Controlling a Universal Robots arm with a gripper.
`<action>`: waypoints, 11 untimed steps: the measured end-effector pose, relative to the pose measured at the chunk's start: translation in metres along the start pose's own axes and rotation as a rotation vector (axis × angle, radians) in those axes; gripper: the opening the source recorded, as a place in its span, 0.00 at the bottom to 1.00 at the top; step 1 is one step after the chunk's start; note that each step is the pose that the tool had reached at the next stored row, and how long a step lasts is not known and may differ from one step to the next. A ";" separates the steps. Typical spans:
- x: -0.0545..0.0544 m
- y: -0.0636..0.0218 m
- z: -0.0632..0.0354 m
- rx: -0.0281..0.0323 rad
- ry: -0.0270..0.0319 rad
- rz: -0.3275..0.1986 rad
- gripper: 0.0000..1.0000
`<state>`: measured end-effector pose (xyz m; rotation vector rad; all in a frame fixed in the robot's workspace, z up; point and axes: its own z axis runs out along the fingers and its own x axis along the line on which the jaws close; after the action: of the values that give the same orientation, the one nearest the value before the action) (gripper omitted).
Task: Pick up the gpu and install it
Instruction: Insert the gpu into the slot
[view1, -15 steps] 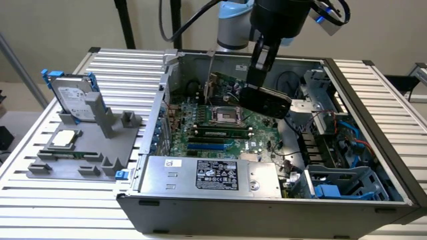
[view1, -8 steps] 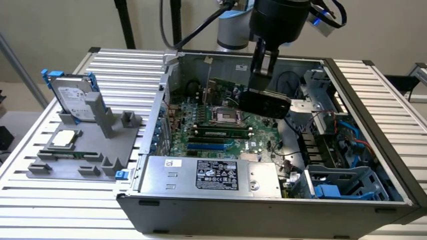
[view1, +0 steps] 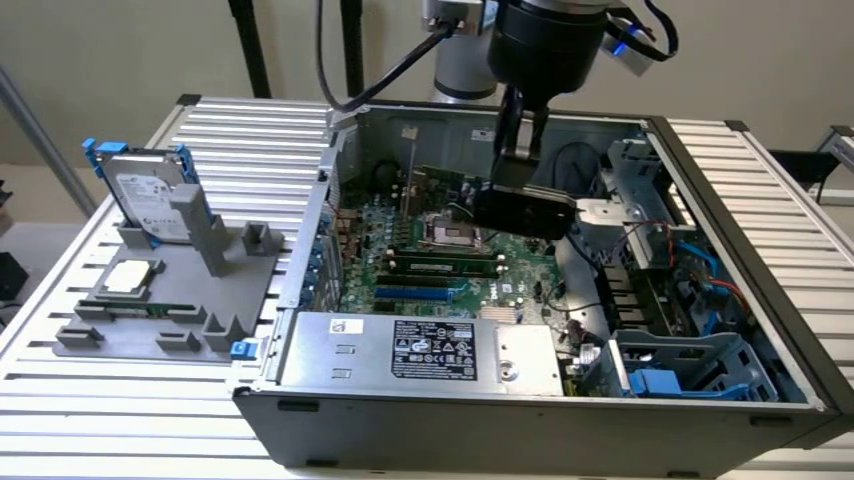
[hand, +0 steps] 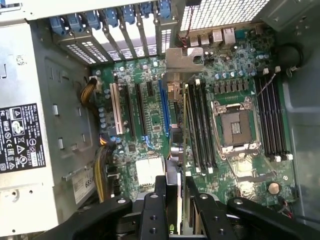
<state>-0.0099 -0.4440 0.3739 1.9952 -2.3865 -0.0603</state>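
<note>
**Exterior view, read from its left to its right.** At the left, a grey fixture (view1: 200, 300) rests on the slatted aluminium table (view1: 80, 410). It carries an upright hard drive (view1: 140, 200) with blue rails, a square silver chip (view1: 127, 278) and a narrow memory stick (view1: 134, 308). At centre stands the computer case (view1: 534, 420), side panel off. Its power supply (view1: 420, 355) runs along the near wall, and the motherboard (view1: 534, 275) is exposed on the case floor. The arm (view1: 547, 40) reaches down into the case. The gripper (view1: 514, 185) is pinched onto the gpu (view1: 531, 213), whose black face hangs tilted beside the processor socket (view1: 447, 232). At the right, a drive cage (view1: 687, 365) and blue cables (view1: 707, 265) occupy that side of the case.

**Wrist view.** The two fingers (hand: 152, 205) clamp the gpu (hand: 184, 115), seen edge-on. Its silver bracket (hand: 184, 56) points toward the rear slot covers (hand: 125, 30). The card's edge lies between the blue expansion slot (hand: 162, 107) and the memory slots (hand: 202, 125) (whether it touches the board cannot be told here).

**Progress.** The pick-up appears complete: the card is in the grip and inside the case. Installation looks unfinished, since the card sits tilted above the board rather than seated in a slot, and its bracket is not yet against the rear wall.

**Setting.** A beige wall (view1: 107, 50) with dark vertical posts (view1: 247, 45) backs the table.
</note>
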 end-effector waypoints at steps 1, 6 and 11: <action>0.000 0.0022 0.0011 0.0046 -0.0010 -0.001 0.26; 0.002 0.0126 0.0080 0.0189 -0.0031 -0.007 0.26; 0.004 0.0166 0.0172 0.0195 -0.0062 -0.037 0.26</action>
<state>-0.0277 -0.4446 0.3576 2.0511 -2.3629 -0.0443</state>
